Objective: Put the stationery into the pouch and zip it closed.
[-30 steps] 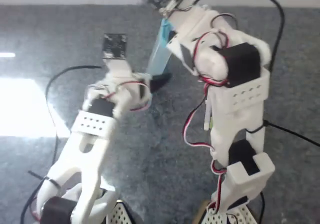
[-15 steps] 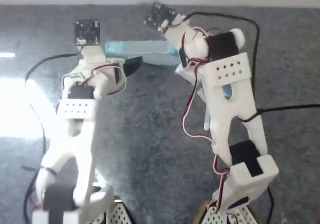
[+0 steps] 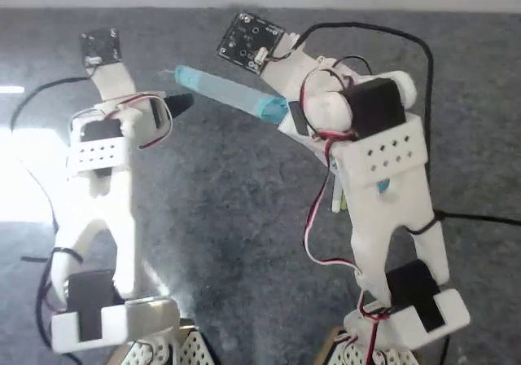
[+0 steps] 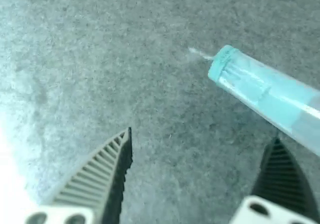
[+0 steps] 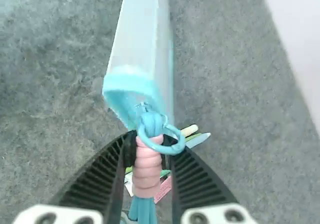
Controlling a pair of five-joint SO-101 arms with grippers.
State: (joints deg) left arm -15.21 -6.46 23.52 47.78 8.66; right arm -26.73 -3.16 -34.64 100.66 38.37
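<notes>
A long turquoise pouch (image 3: 224,90) hangs in the air over the grey table, slanting toward the back left. My right gripper (image 5: 150,143) is shut on the pink and teal zip pull (image 5: 148,166) at the pouch's (image 5: 142,49) near end, seen in the high view by the right gripper (image 3: 286,114). My left gripper (image 3: 176,103) is open just left of the pouch's free end, apart from it. In the left wrist view the pouch tip (image 4: 227,68) floats beyond the open left gripper (image 4: 200,156). Some pens (image 5: 192,132) lie on the table under the right arm, partly hidden (image 3: 334,192).
The grey speckled table (image 3: 228,218) has bare room between the two arms and at the back. A bright glare patch (image 3: 24,173) lies at the left edge. Black cables (image 3: 49,84) trail behind the left arm and over the right arm (image 3: 423,63).
The right arm swung the pouch from upright down to a slant pointing left. The left arm drew back to the left, away from the pouch.
</notes>
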